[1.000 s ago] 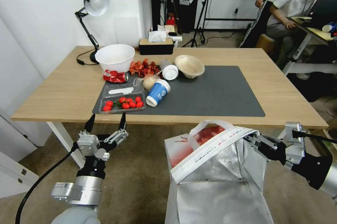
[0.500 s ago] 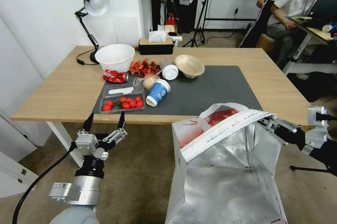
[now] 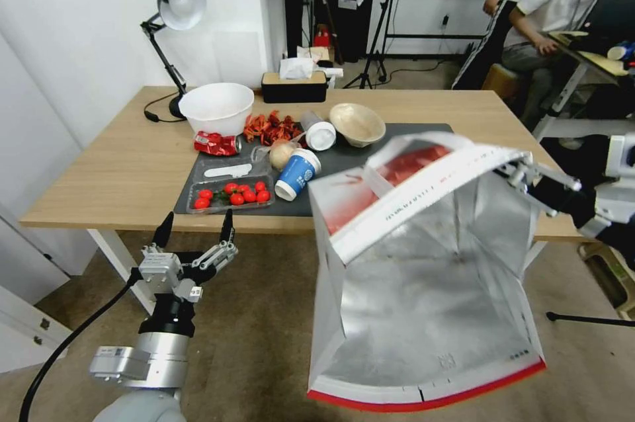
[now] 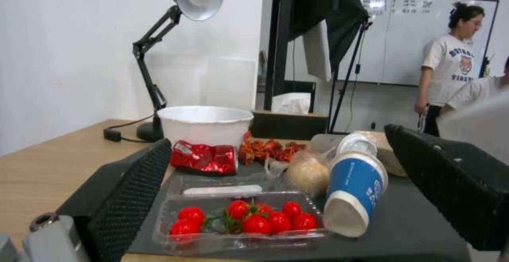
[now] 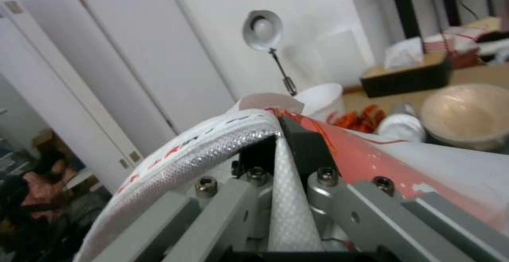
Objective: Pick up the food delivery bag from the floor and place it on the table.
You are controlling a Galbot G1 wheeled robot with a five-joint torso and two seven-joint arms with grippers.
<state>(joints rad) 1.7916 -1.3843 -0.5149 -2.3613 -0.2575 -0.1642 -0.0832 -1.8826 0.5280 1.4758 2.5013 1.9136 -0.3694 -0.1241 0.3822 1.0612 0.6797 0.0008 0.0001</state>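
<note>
Bag first: the food delivery bag (image 3: 423,263) is hanging clear of the floor (image 3: 264,342), tilted, its foil side facing me and blocking the table's (image 3: 119,164) right front edge and much of the grey mat (image 3: 344,161). I'm seeing the right gripper (image 3: 522,170) clamping the bag's rim. Left gripper (image 3: 193,229) is idling below the table edge, fingers apart, facing the tomato tray (image 3: 230,196) and blue cup (image 3: 297,174).
</note>
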